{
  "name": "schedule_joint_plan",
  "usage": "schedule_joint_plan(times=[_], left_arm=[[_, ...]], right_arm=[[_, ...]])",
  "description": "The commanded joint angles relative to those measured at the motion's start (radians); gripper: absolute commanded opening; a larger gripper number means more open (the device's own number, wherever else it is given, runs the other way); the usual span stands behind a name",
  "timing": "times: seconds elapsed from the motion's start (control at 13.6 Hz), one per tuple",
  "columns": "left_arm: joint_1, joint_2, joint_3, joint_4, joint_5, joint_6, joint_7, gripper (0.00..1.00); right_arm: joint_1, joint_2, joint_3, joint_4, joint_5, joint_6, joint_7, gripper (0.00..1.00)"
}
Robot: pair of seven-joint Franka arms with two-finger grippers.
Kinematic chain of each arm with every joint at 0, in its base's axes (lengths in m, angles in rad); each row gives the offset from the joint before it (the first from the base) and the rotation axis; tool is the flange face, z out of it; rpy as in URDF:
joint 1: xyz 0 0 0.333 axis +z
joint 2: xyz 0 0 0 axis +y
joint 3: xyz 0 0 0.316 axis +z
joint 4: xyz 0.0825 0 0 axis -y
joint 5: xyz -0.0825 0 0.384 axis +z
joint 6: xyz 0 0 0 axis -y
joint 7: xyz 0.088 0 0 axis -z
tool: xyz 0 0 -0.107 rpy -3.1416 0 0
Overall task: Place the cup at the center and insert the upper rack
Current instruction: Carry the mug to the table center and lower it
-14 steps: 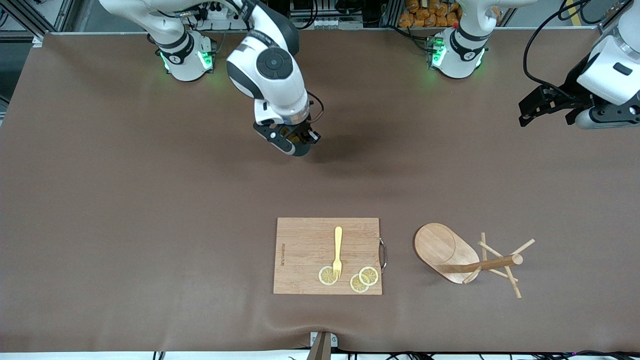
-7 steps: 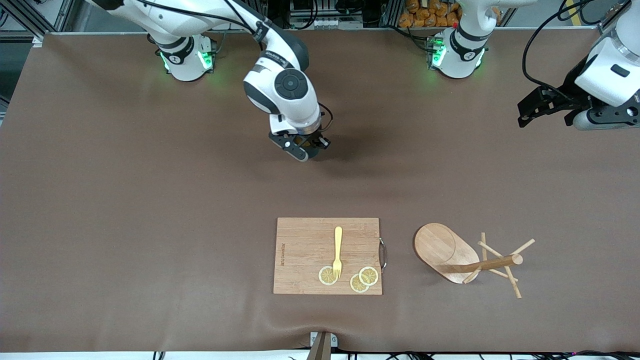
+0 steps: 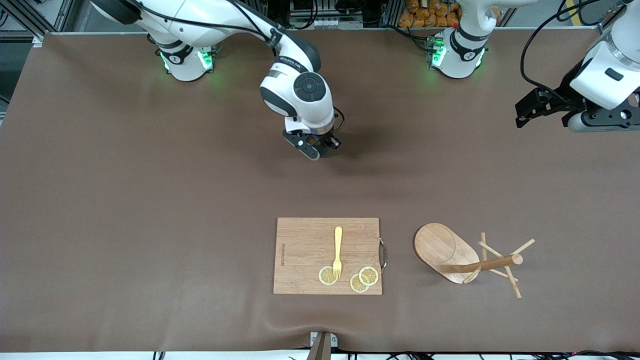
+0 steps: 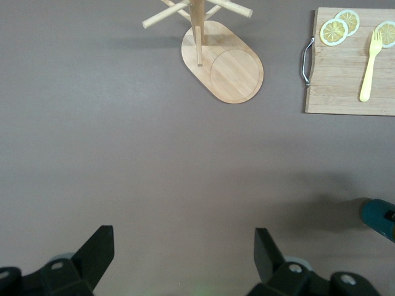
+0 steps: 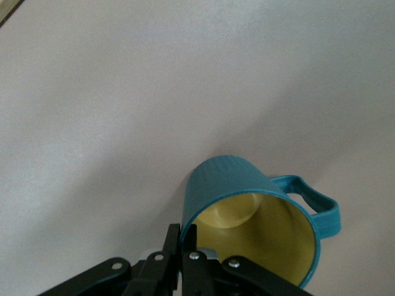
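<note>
Cup (image 5: pixel 247 203), ribbed teal, yellow inside, loop handle

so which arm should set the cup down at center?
Right. Right gripper is shut on the cup over the table's middle; left gripper hangs open over its own end of the table, holding nothing.

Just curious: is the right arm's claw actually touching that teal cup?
Touching. The right wrist view shows the right claw pinched shut on the cup's rim.
</note>
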Motion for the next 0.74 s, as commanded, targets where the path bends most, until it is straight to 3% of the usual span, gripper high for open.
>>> schedule_joint_plan(times=[0.0, 0.15, 0.22, 0.29, 0.37, 0.44, 0.52, 0.66], left_arm=[[0.003, -0.008, -0.005, -0.013, 0.012, 0.007, 0.021, 1.00], [0.003, -0.008, -0.005, -0.015, 0.012, 0.005, 0.021, 1.00], [0.003, -0.008, -0.005, -0.015, 0.012, 0.005, 0.021, 1.00], [0.003, -0.008, -0.005, -0.013, 0.012, 0.007, 0.021, 1.00], [0.003, -0.007, -0.005, -0.015, 0.012, 0.007, 0.021, 1.00], [0.003, -0.007, -0.005, -0.013, 0.012, 0.007, 0.021, 1.00], [0.003, -0.005, -0.005, -0.012, 0.012, 0.007, 0.021, 1.00], [-0.005, -0.005, -0.007, -0.005, 0.012, 0.007, 0.001, 1.00]], right_arm=[[0.023, 0.028, -0.014, 0.044, -0.032, -0.010, 0.036, 0.03], [0.034, 0.033, -0.028, 0.044, -0.032, -0.001, 0.037, 0.10], [0.039, 0.038, -0.036, 0.044, -0.032, 0.007, 0.037, 0.19], [0.039, 0.039, -0.036, 0.044, -0.032, 0.007, 0.037, 0.47], [0.039, 0.039, -0.037, 0.043, -0.032, 0.013, 0.037, 0.63], [0.039, 0.039, -0.037, 0.043, -0.034, 0.019, 0.039, 0.86], [0.040, 0.039, -0.037, 0.043, -0.040, 0.021, 0.052, 1.00], [0.040, 0.035, -0.037, 0.044, -0.075, 0.019, 0.089, 1.00]])
